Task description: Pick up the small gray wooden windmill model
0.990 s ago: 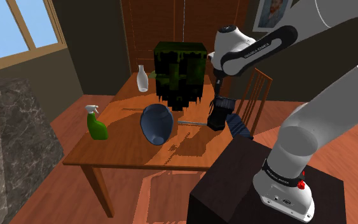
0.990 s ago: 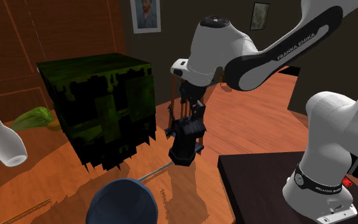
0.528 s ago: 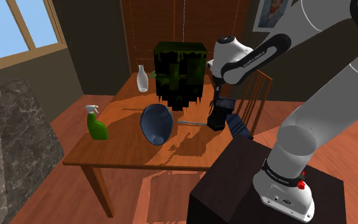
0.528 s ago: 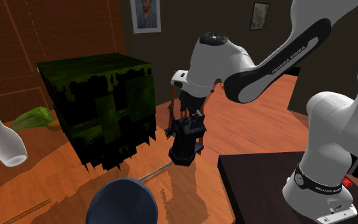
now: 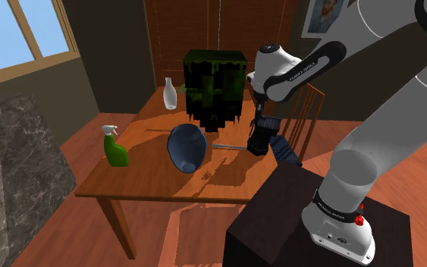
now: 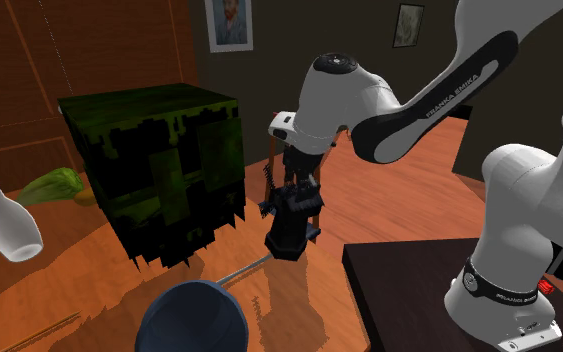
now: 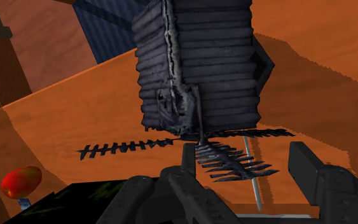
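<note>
The small dark gray windmill model (image 5: 258,146) stands upright near the table edge closest to the stand, its slatted body (image 7: 199,70) and thin blades plain in the wrist view. My black gripper (image 5: 260,130) hangs straight over it, fingers pointing down at its top. In the wrist view the gripper (image 7: 241,191) is open, its two fingers (image 7: 330,184) standing wide apart on either side of the lower blades without clasping them. In the second exterior view the gripper (image 6: 297,190) meets the windmill (image 6: 290,232) at its top.
On the wooden table (image 5: 151,182) stand a large green-black cube (image 5: 215,87), a white vase (image 5: 171,94), a blue bowl (image 5: 186,146), a green spray bottle (image 5: 114,147) and a thin metal rod (image 5: 223,144). A chair (image 5: 308,110) stands behind the windmill. A red fruit (image 7: 21,181) lies nearby.
The arm's upper links have shifted and the hand has sunk slightly toward the windmill's top. The windmill has not moved.
</note>
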